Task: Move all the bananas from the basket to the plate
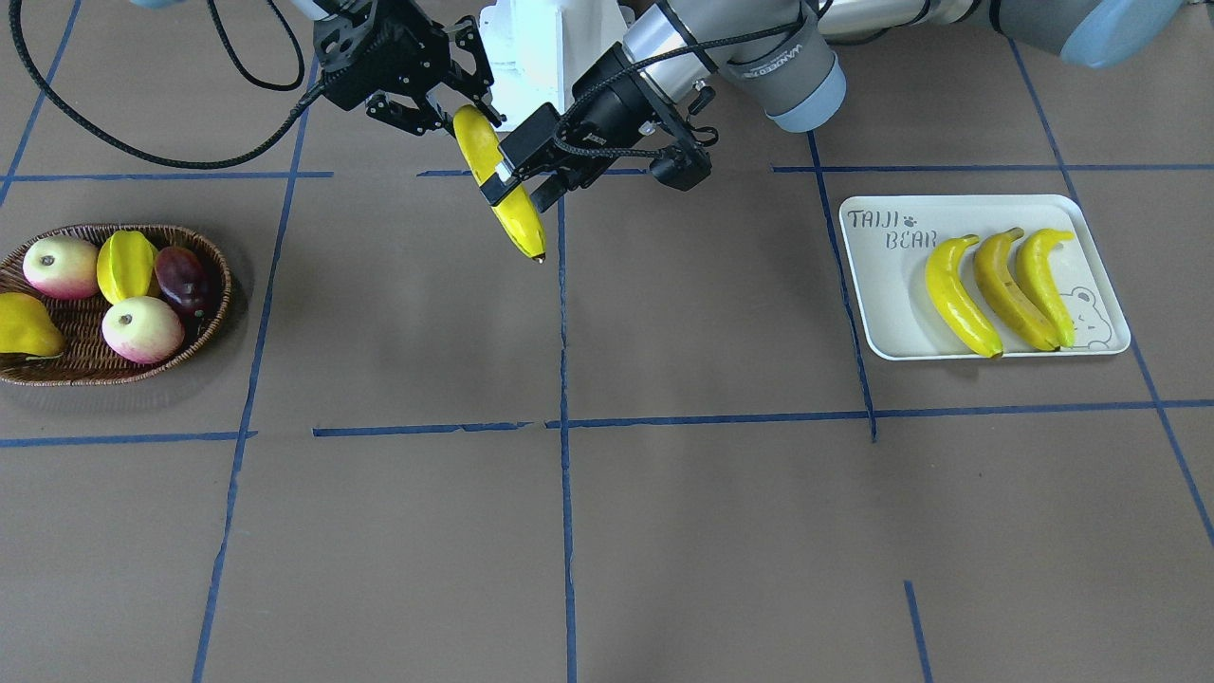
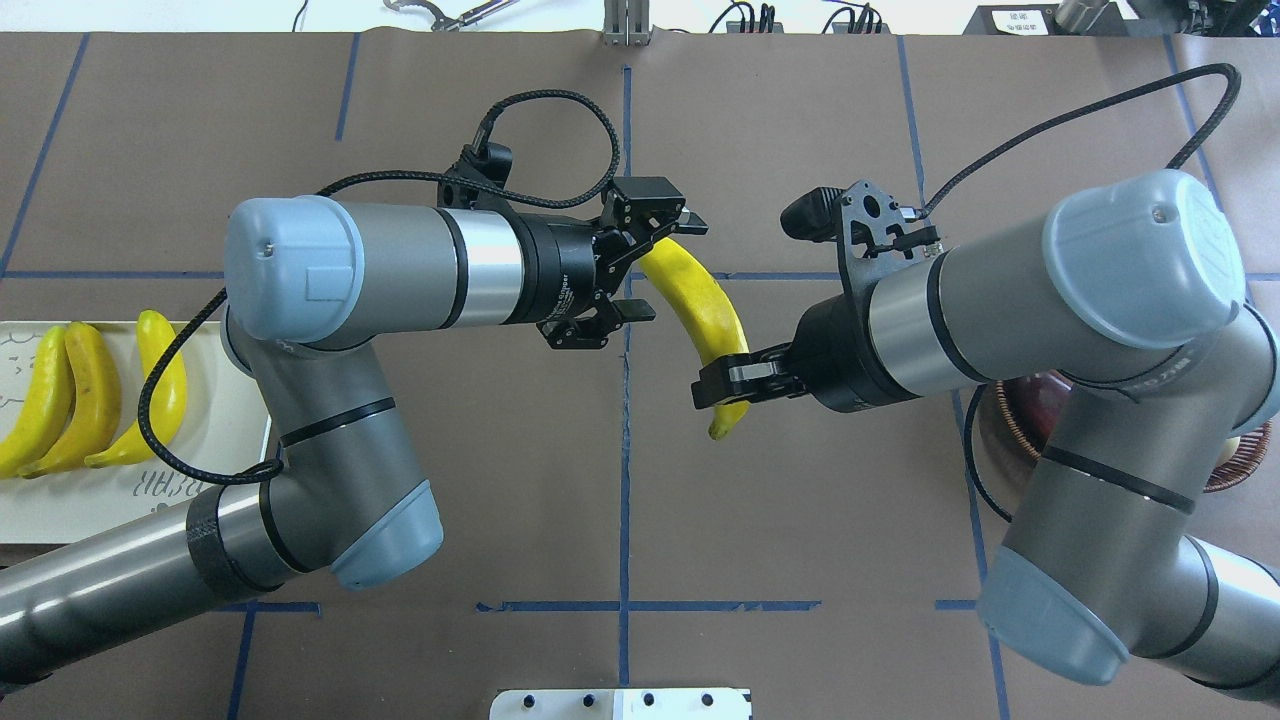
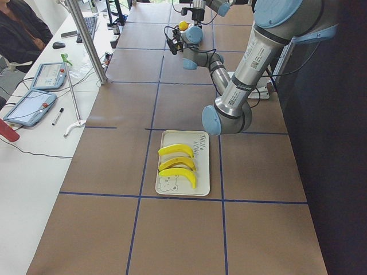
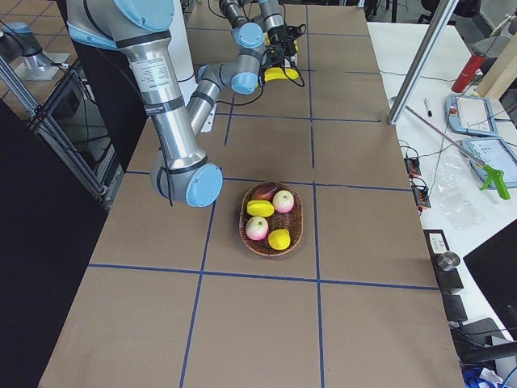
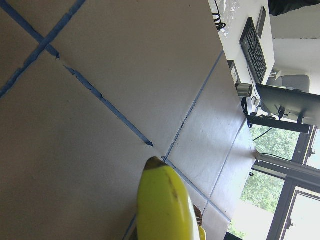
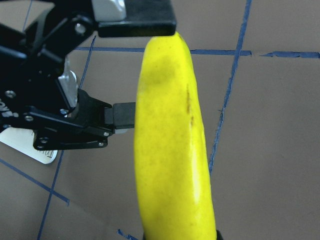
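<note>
One banana point(image 1: 517, 213) hangs in the air over the table's middle, between my two grippers. My right gripper point(image 2: 728, 385) is shut on its end nearest the robot base; it also shows in the front view point(image 1: 446, 112). My left gripper point(image 2: 668, 266) is open, its fingers spread either side of the banana's other part. Three bananas point(image 1: 1005, 289) lie side by side on the white plate point(image 1: 882, 304), which the overhead view point(image 2: 200, 480) also shows. The wicker basket point(image 1: 85, 378) shows no banana.
The basket holds two pink-white round fruits point(image 1: 142, 329), a starfruit point(image 1: 126, 266), a dark red fruit point(image 1: 180, 280) and a stubby yellow fruit point(image 1: 24, 325). My right arm covers most of the basket point(image 2: 1240, 465) in the overhead view. Blue tape lines cross the brown table.
</note>
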You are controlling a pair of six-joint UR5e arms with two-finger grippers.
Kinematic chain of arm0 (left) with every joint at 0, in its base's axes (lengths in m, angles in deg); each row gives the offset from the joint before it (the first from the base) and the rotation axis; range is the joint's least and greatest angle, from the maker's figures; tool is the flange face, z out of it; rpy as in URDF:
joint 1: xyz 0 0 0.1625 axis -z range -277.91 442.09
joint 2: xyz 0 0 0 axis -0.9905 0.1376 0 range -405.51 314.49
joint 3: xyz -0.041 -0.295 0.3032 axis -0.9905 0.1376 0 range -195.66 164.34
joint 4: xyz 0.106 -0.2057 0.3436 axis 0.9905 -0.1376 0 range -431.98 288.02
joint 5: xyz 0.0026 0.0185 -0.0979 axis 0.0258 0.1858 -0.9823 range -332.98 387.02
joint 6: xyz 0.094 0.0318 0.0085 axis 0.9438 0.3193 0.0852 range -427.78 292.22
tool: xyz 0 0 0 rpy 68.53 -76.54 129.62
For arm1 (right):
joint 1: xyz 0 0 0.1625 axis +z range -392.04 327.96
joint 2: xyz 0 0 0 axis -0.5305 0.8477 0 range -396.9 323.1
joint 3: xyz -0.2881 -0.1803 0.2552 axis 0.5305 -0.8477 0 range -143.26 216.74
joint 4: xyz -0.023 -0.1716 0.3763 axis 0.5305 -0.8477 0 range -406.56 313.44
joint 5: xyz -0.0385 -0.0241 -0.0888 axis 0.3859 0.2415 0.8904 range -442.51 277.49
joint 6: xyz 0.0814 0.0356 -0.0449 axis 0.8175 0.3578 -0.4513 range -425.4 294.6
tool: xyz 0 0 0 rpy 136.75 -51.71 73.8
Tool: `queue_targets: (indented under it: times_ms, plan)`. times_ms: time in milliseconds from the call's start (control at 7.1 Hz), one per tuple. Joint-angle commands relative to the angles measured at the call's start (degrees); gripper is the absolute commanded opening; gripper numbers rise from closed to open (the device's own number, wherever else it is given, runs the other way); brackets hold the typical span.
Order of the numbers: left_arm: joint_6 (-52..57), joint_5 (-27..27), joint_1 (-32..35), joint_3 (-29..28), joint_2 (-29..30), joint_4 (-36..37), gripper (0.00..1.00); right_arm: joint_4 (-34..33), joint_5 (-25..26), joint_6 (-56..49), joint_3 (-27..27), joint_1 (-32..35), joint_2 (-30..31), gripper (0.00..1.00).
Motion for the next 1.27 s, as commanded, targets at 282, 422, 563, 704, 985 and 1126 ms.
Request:
queue_targets:
  times_ms: [282, 422, 563, 704, 985, 1126]
  plan:
    - [-0.6, -0.1, -0.4, 0.0, -0.1, 0.2, 0.28, 0.0, 0.1, 0.0, 0.1, -0.1, -0.1, 0.00]
    - [-0.7, -0.1, -0.4, 0.0, -0.1, 0.3, 0.16, 0.0, 0.0, 0.0, 0.1, -0.1, 0.0, 0.00]
    - [-1.0, -0.1, -0.3, 0.0, -0.2, 0.3, 0.05, 0.0, -0.1, 0.0, 0.1, 0.0, -0.1, 0.15]
    - [-1.6, -0.1, -0.3, 0.0, -0.2, 0.3, 0.02, 0.1, 0.2, 0.0, 0.1, -0.1, 0.0, 0.99]
    - [-1.6, -0.1, -0.2, 0.0, -0.2, 0.3, 0.00, 0.0, 0.0, 0.0, 0.9, 0.0, 0.3, 1.00]
    - [-1.6, -0.2, -0.2, 0.0, -0.2, 0.3, 0.00, 0.0, 0.0, 0.0, 0.8, 0.1, 0.4, 1.00]
